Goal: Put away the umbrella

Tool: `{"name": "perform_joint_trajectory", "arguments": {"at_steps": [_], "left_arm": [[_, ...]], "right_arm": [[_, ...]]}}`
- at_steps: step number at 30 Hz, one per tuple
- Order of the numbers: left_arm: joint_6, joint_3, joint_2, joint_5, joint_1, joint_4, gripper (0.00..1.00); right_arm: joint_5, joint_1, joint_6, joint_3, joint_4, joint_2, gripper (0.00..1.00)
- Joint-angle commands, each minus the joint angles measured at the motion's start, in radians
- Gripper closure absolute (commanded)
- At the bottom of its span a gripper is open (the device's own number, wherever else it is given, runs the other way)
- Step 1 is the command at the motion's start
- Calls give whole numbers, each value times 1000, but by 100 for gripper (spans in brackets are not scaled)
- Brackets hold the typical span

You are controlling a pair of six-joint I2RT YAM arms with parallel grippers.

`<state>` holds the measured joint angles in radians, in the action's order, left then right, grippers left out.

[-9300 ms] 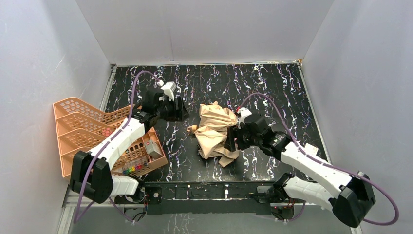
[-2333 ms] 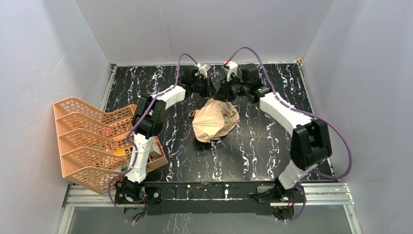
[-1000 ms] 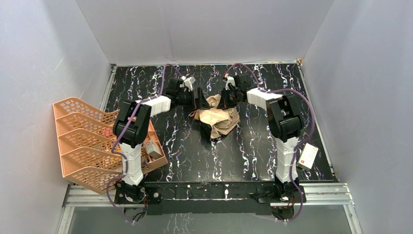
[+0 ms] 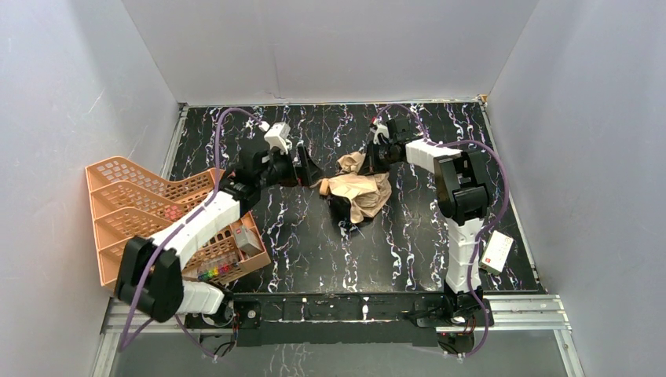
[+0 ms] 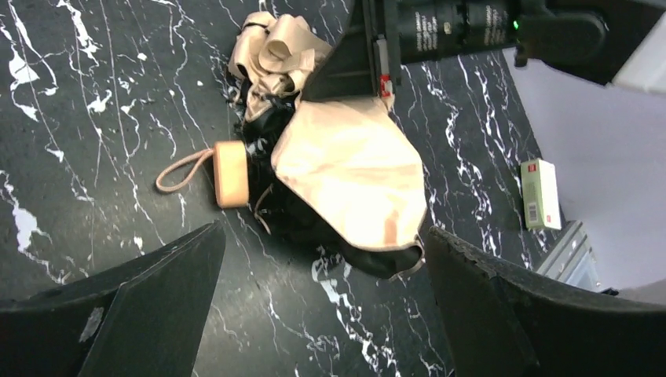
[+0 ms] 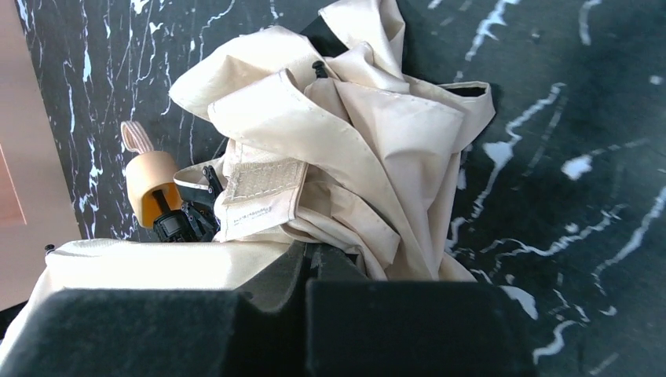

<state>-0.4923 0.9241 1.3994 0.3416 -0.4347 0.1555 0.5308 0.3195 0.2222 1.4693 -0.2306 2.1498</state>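
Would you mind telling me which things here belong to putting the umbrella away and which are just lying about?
For the job: umbrella; right gripper, shut on its fabric; left gripper, open beside it.
Lying about: orange tray rack; small white box.

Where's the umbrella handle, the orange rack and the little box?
umbrella handle [image 5: 232,174], left wrist view, its tan side.
orange rack [image 4: 126,206], top view, mesh wall.
little box [image 4: 496,251], top view, its top face.

Folding umbrella [image 4: 357,191] collapsed, tan canopy crumpled over black lining, tan handle [image 5: 232,173] with strap, lying mid-tabletop [image 4: 408,243]
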Motion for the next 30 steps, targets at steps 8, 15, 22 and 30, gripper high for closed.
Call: {"name": "perform_joint_trajectory", "arguments": {"at_steps": [8, 15, 22, 30], "left_arm": [[-30, -202, -174, -510, -474, -66, 2], [-102, -189, 10, -586, -568, 107, 12], [-135, -100, 179, -697, -595, 152, 30], [-141, -42, 258, -695, -596, 196, 35]], "right_arm": [[-135, -43, -5, -61, -79, 50, 97], [-120, -44, -3, -63, -73, 48, 97], [-110, -44, 2, -66, -64, 44, 97], [-106, -43, -1, -66, -64, 48, 97]]}}
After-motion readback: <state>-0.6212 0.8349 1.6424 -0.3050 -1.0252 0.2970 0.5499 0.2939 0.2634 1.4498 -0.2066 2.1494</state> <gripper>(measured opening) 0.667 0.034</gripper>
